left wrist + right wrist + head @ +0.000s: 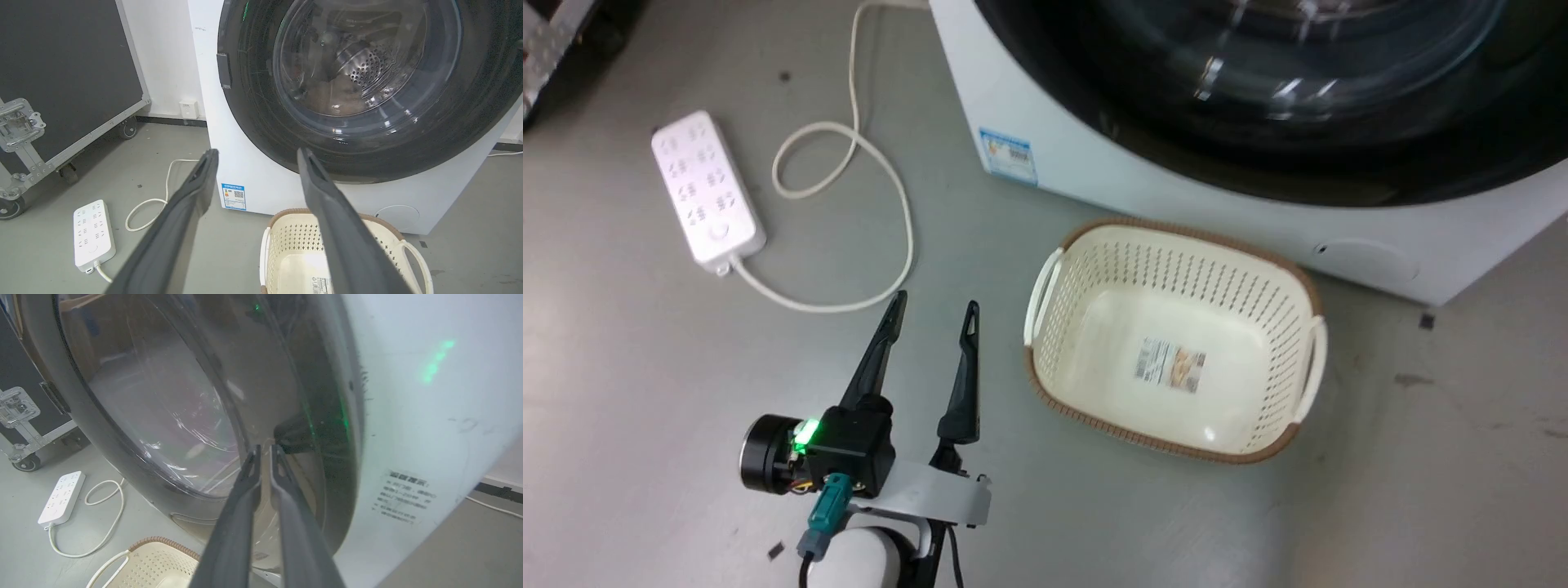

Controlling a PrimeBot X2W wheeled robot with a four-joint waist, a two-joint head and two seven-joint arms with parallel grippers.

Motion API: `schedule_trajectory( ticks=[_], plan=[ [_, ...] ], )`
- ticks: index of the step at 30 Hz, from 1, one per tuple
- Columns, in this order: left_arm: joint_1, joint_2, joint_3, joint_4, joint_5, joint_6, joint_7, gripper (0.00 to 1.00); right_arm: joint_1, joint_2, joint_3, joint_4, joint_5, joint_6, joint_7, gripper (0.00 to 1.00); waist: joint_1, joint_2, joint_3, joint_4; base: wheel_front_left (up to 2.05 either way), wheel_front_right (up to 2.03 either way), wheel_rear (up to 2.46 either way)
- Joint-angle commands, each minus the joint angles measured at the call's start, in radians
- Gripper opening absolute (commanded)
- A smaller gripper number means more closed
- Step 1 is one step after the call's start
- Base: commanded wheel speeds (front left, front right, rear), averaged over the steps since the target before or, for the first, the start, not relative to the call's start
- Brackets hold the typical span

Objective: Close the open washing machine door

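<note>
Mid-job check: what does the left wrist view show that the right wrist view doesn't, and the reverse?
Left wrist view: open left end effector, perforated steel drum behind the glass, blue sticker on the white washing machine, white wall socket. Right wrist view: shut right end effector pointing at the round glossy black door, grey printed label on the machine's side. Both: that door, white power strip, cream perforated basket, black wheeled case.

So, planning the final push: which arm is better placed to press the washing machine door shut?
Right. The right claw, shut, points close at the washing machine door; the left claw hangs open low beside the laundry basket, farther off.
</note>
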Motion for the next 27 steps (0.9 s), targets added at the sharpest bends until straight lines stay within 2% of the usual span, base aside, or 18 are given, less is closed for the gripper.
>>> schedule_trajectory(
  ticks=[1,4,11,20,27],
  plan=[
    [0.011,-0.001,0.008,0.005,-0.002,-0.005,-0.004,1.00,0.025,0.003,0.008,0.001,0.010,-0.007,-0.024,1.00,0.0000,-0.0001,-0.040,-0.022,0.00,0.00,0.00],
    [0.040,0.005,0.031,0.023,-0.001,-0.023,-0.004,1.00,0.138,0.030,0.055,-0.038,0.017,-0.007,-0.116,1.00,0.0000,-0.0001,-0.130,-0.067,0.00,0.00,0.00],
    [0.099,0.022,0.068,0.039,-0.005,-0.042,-0.004,1.00,0.357,0.100,0.052,-0.189,-0.068,-0.007,-0.175,1.00,0.0000,-0.0001,-0.246,-0.142,0.00,0.00,0.00],
    [0.161,0.039,0.084,0.077,-0.010,-0.075,-0.004,1.00,0.627,0.293,-0.163,-0.389,-0.244,-0.007,-0.182,1.00,0.0000,-0.0001,-0.328,-0.214,0.00,0.00,0.00],
    [0.188,0.041,0.080,0.088,-0.002,-0.086,-0.004,1.00,0.789,0.418,-0.286,-0.524,-0.474,-0.007,-0.183,1.00,0.0000,-0.0001,-0.345,-0.229,0.00,0.00,0.00]
  ],
)
